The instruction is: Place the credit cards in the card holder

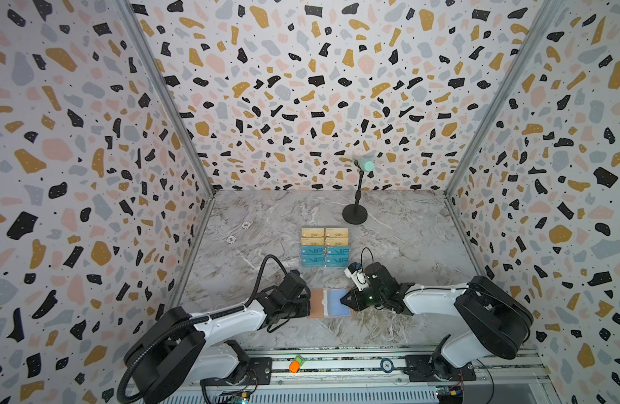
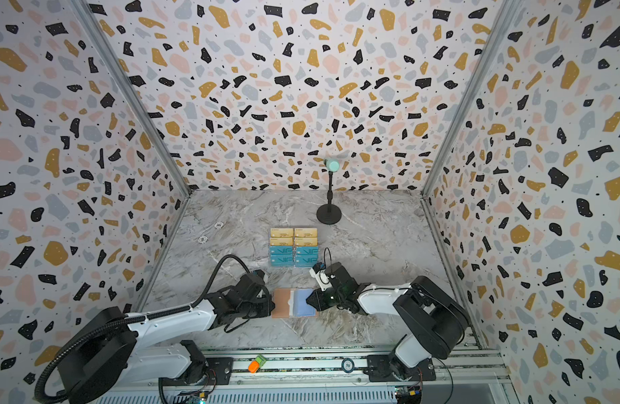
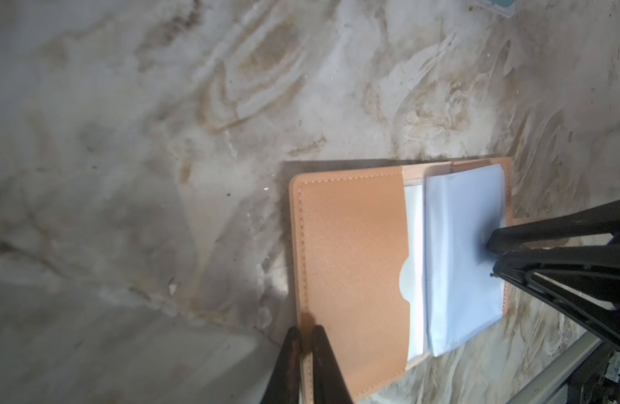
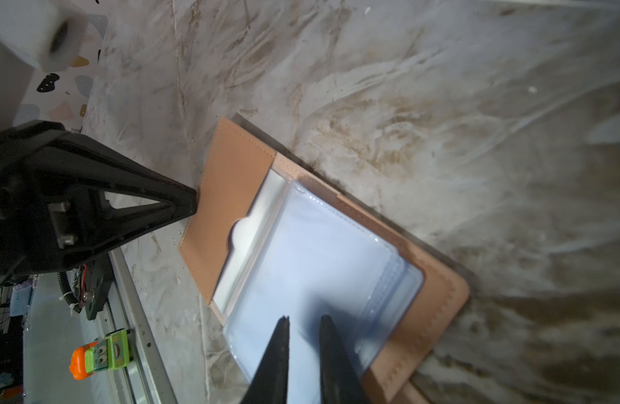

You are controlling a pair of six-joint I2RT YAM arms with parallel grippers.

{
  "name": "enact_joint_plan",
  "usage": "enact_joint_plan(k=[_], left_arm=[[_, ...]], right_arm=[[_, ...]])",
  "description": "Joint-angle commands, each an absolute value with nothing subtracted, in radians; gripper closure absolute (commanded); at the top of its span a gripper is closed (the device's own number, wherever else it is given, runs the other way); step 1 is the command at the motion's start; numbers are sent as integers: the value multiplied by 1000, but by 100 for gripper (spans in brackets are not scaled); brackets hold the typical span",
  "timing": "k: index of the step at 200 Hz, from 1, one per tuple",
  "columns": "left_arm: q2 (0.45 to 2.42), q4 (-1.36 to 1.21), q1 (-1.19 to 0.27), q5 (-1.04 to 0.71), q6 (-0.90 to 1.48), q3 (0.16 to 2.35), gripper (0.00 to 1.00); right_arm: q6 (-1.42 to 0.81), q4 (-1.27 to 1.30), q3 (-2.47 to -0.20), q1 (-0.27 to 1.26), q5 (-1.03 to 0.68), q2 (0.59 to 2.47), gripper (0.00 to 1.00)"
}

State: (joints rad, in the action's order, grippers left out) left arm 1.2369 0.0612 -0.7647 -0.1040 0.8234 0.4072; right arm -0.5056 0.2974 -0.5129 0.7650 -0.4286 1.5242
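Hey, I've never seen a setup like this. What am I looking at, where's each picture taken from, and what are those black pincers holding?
Two robot arms stand at a marble table. Both top views look down from overhead; the other two come from cameras on the arms' wrists. Gold and teal credit cards sit in a clear rack. Nearer the arms, a tan card holder lies open. The left gripper pinches its cover edge; the right gripper, jaws slightly apart, rests its tips on the clear sleeves.
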Motion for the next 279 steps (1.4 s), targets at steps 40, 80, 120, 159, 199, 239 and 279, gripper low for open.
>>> enact_joint_plan(k=[40, 80, 120, 159, 199, 239, 279], left_arm=[[1124, 220, -770, -60, 816, 500, 86], [1146, 199, -777, -148, 807, 586, 85], [1251, -16, -791, -253, 832, 584, 80], [1319, -154, -804, -244, 834, 560, 61], [1354, -167, -806, -231, 787, 554, 54], [1461, -322, -812, -330, 830, 519, 64], [1510, -354, -812, -345, 824, 514, 67]], right_arm=[[-489, 163, -534, 778, -366, 1445, 80], [-496, 136, -535, 781, -352, 1412, 80], [-496, 147, -531, 782, -338, 1446, 82], [-506, 155, -525, 787, -321, 1454, 82], [-511, 155, -519, 790, -310, 1455, 82], [-512, 158, -525, 792, -313, 1477, 82], [-516, 155, -528, 793, -307, 1486, 82]])
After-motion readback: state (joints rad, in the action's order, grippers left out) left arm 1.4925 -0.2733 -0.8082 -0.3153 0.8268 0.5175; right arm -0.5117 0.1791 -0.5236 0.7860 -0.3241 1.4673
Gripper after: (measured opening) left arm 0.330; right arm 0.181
